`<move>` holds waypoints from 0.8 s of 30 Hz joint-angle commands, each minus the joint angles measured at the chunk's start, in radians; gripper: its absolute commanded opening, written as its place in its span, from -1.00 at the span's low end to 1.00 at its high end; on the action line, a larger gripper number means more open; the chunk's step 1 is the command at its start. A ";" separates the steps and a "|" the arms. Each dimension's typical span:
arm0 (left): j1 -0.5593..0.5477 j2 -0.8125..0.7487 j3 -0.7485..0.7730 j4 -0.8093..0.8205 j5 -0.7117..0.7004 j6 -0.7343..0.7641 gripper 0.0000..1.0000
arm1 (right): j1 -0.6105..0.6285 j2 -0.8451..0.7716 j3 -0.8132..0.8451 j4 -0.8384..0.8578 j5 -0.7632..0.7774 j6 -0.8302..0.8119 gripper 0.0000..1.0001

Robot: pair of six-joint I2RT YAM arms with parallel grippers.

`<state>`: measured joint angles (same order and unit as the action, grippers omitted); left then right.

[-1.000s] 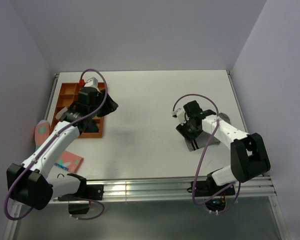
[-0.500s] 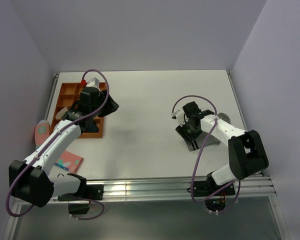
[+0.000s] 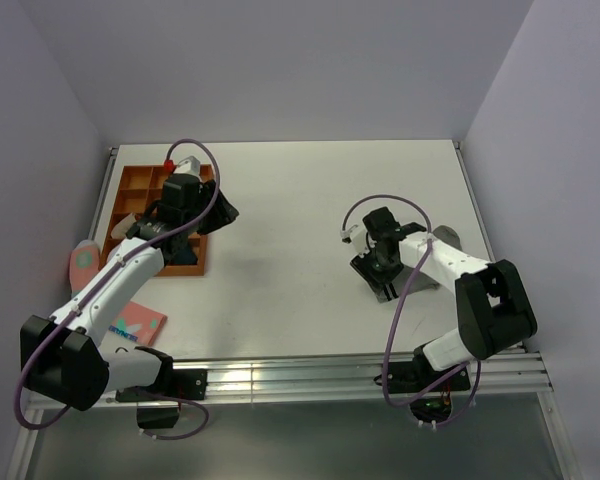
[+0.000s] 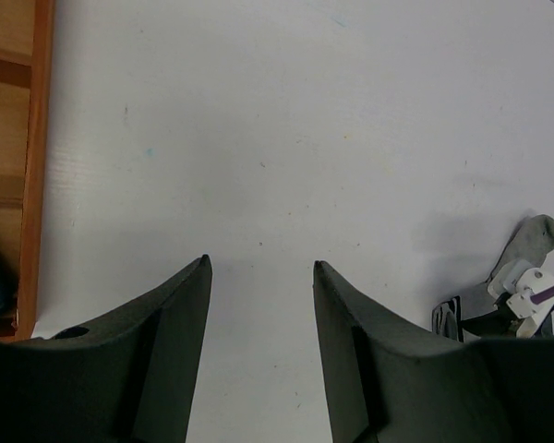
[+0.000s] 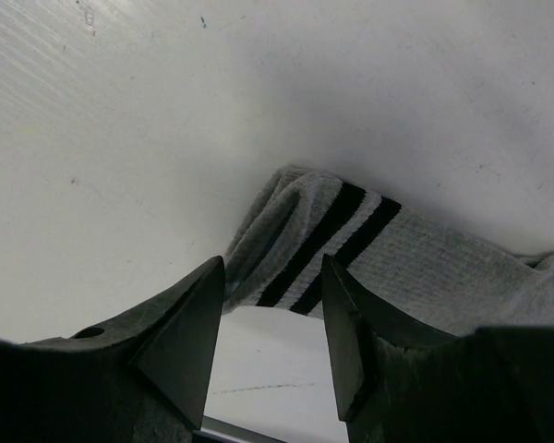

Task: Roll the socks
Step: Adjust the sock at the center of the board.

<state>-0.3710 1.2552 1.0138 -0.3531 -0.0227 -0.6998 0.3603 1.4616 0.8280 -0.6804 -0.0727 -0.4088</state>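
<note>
Now | right gripper [image 5: 272,269] jaws apart | grey sock [image 5: 425,268] cuff between them | left gripper [image 4: 262,266] apart

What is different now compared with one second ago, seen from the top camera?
The right gripper crept slightly leftward and nearer, above the grey sock at its striped cuff, jaws apart, gripping nothing. The left gripper barely shifted and hangs open beside the orange tray. Sock and tray lie as before.

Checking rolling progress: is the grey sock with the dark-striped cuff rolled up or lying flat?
Flat, not rolled: the right wrist view shows the grey sock stretched out on the white table.
</note>
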 commanded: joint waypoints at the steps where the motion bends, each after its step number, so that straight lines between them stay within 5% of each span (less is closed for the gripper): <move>1: -0.005 -0.002 0.014 0.029 0.013 0.006 0.07 | 0.015 -0.014 0.011 -0.001 -0.002 0.016 0.07; 14: -0.005 0.007 0.006 0.036 0.013 0.008 0.07 | 0.057 0.045 -0.038 0.045 0.019 0.034 -0.18; 19: -0.005 0.012 0.005 0.039 0.013 0.011 0.08 | 0.055 0.075 -0.040 0.074 0.063 0.038 -0.45; 24: -0.005 0.018 -0.006 0.045 0.013 0.014 0.07 | 0.055 0.089 -0.035 0.093 0.070 0.038 -0.43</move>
<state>-0.3710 1.2697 1.0138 -0.3466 -0.0227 -0.6964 0.4133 1.5116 0.7994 -0.6426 -0.0208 -0.3782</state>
